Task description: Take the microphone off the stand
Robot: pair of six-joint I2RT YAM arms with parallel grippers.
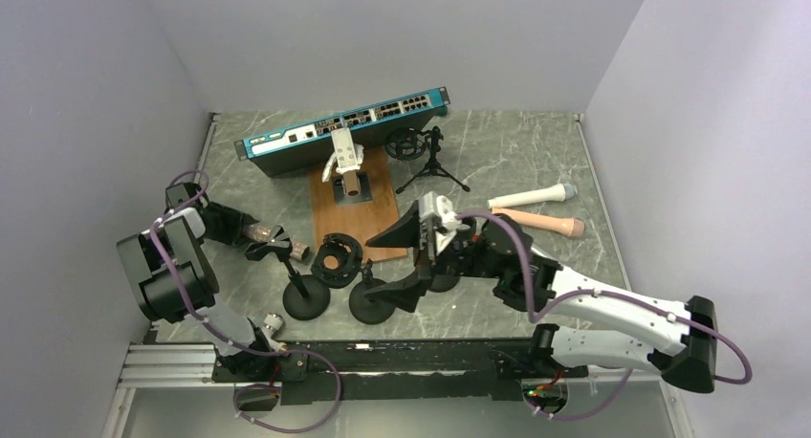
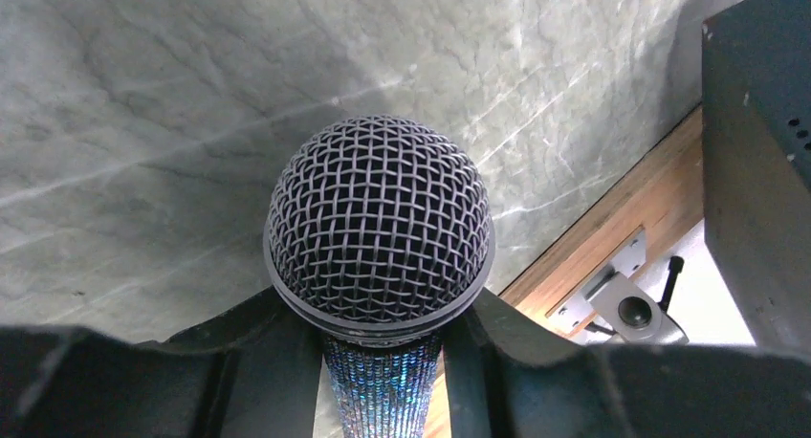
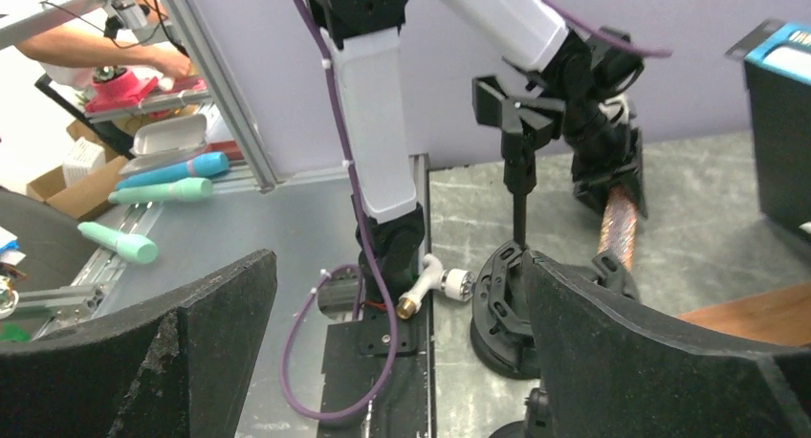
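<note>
Left hand (image 2: 381, 352) snug around microphone (image 2: 380, 228) handle

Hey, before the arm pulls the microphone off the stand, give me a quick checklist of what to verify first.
1. Left end effector shut on the microphone: ok.
2. Microphone free of the clip on the stand: cannot tell; the top view shows them close together.
3. Right end effector steadying the stand: not ok; it is open and holds nothing.
4. Table just beyond the microphone: ok, bare in the left wrist view.
</note>
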